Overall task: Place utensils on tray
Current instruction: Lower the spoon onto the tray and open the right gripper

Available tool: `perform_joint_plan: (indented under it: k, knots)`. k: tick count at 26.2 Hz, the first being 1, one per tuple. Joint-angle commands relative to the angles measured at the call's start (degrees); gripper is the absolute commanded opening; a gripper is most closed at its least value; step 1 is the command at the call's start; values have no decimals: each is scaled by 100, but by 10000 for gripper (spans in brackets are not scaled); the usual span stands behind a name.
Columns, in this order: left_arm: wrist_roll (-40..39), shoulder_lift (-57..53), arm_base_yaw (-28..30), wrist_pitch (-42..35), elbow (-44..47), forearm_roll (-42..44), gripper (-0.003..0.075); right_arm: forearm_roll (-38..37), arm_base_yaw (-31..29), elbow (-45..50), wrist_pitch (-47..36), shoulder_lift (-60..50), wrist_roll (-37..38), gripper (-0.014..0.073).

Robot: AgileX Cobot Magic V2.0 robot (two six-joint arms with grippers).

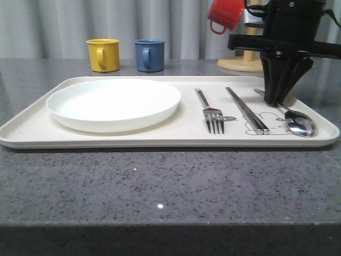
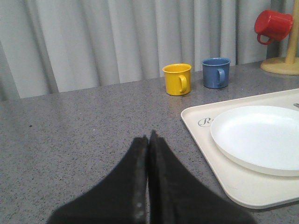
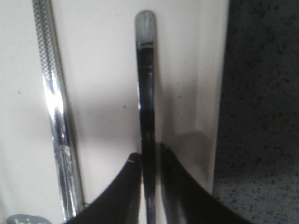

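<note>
Grey speckled bench (image 1: 160, 186) carries the cream tray (image 1: 32, 128), which holds the white plate (image 1: 113, 103) at its left, then fork (image 1: 210, 112), chopsticks (image 1: 246, 109) and spoon (image 1: 298, 122) toward its right; the right hand (image 1: 277, 100) stands over the spoon handle, fingers narrowly straddling it, while the left hand (image 2: 148, 140) hangs pressed closed and empty above bare bench

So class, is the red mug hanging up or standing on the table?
Hanging: the red mug sits tilted on the wooden stand, off the table.
</note>
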Motion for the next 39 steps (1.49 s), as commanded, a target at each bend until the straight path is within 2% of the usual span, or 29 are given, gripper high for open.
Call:
perform_joint_plan:
  k: [1,5,17,22,27,32,39]
  knots:
    - [-57,70,-12,-445,-145,-48,-18,-14,-15,-138,206,-292,8,242]
    - [-57,70,-12,-445,-145,-48,-18,-14,-15,-145,207,-335,8,302]
    - [-57,70,-12,-445,-145,-48,-18,-62,-15,-199,362,-1254,-427,293]
    - [-57,70,-12,-445,-145,-48,-18,-151,-15,-199,389,-1867,-744,206]
    - [-57,70,-12,-445,-145,-48,-18,-241,-15,-193,376,-2404,-1072,59]
    - [-57,70,-12,-445,-145,-48,-18,-325,-15,111,157,-2946,-1250,-43]
    - [-57,70,-12,-445,-145,-48,-18,-607,-15,1321,-863,-4101,-1256,-69]
